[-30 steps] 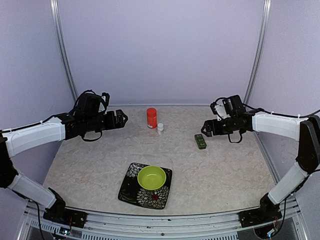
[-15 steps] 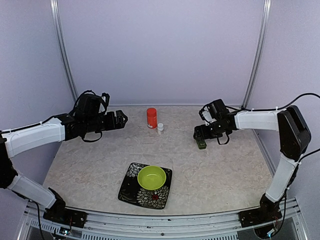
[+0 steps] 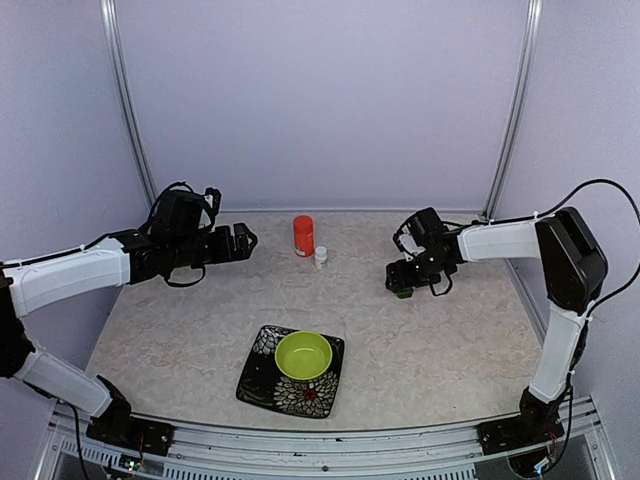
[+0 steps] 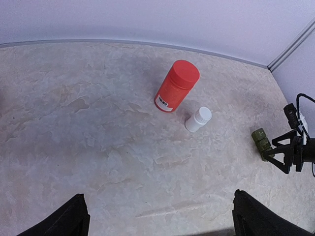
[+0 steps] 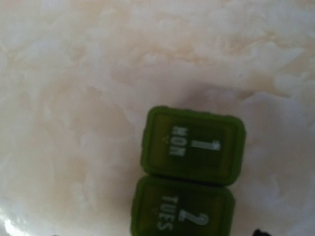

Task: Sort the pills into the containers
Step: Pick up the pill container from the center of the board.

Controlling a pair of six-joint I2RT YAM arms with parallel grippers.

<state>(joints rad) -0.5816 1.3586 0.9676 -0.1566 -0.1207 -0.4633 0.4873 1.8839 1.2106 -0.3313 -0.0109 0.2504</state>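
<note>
The dark green pillbox [image 5: 191, 147] lies on the table at the right. Its shut lids read "MON 1" and "TUES 2" in the right wrist view. It also shows in the top view [image 3: 403, 291] and the left wrist view [image 4: 261, 139]. My right gripper [image 3: 401, 277] hangs low, right over the pillbox, with its fingers spread. My left gripper [image 3: 243, 240] is open and empty, held above the table at the left, pointing at an orange bottle [image 4: 176, 86] and a small white bottle [image 4: 198, 119]. No loose pills show.
A lime-green bowl [image 3: 303, 354] sits on a dark flowered square plate [image 3: 262, 383] at the front centre. The orange bottle [image 3: 303, 235] and white bottle [image 3: 321, 256] stand at the back centre. Walls close in the back and sides.
My right gripper has moved left and down from behind the pillbox until it is right over it. The left arm has barely moved.
</note>
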